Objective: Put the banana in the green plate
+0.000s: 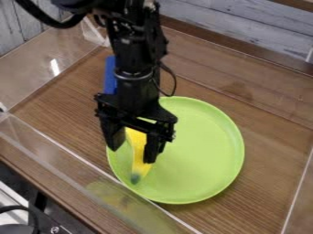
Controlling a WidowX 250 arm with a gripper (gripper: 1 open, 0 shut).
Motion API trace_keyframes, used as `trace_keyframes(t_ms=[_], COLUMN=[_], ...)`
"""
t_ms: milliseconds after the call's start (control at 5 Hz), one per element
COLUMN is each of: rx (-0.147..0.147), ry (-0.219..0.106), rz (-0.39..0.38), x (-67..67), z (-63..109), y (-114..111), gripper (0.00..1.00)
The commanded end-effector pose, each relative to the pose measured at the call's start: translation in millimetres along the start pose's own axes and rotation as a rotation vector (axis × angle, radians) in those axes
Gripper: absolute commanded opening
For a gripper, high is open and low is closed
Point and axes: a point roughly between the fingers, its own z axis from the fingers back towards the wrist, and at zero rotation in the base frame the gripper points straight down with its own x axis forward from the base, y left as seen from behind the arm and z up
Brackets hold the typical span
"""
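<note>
Yellow banana [145, 163] near green plate [214, 137] rim
</note>
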Motion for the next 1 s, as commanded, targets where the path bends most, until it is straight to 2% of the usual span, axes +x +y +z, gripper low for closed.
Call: trace_keyframes(t_ms=[0,600,800], rx=[-0.009,-0.034,-0.035], ry=[-0.066,-0.126,-0.142], rz=[-0.022,-0.053,-0.066], x=[5.1,2.7,1.1], z=[23.2,64.2,71.5], y=[-3,-8,-11], gripper=[1.00,1.00,1.00])
